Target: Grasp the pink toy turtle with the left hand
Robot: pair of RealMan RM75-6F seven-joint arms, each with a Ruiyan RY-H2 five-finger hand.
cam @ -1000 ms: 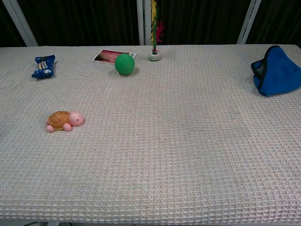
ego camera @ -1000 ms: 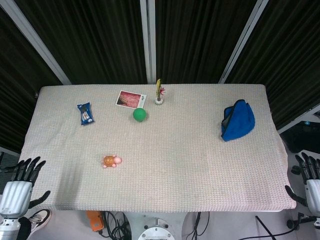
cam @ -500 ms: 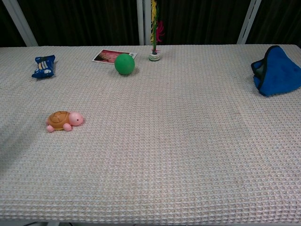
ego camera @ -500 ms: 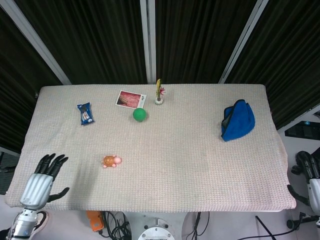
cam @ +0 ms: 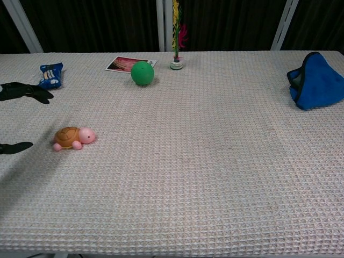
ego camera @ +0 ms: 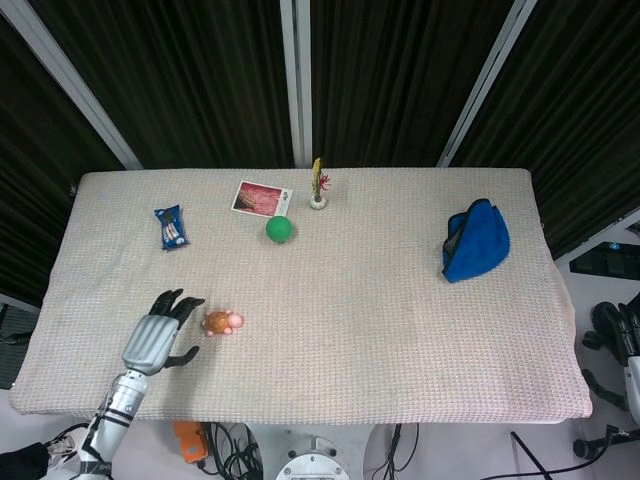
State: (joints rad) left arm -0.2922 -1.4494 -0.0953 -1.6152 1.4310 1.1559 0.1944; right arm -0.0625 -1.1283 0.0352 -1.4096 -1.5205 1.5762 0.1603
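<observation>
The pink toy turtle (ego camera: 223, 322) with an orange-brown shell lies on the cloth at the near left, head pointing right; the chest view shows the turtle (cam: 73, 137) too. My left hand (ego camera: 158, 335) hovers over the table just left of it, fingers spread and holding nothing, a small gap between fingertips and shell. In the chest view only that hand's dark fingers (cam: 24, 91) and thumb tip reach in from the left edge. My right hand (ego camera: 628, 350) hangs off the table's right edge, partly cut off by the frame.
A blue snack packet (ego camera: 171, 227) lies far left. A photo card (ego camera: 262, 198), a green ball (ego camera: 279, 229) and a small vase with feathers (ego camera: 318, 186) stand at the back centre. A blue cloth pouch (ego camera: 475, 241) sits at the right.
My left hand has moved from beyond the table's near-left corner down and rightward over the cloth, ending close beside the turtle. The turtle has not moved. The right hand has barely moved.
</observation>
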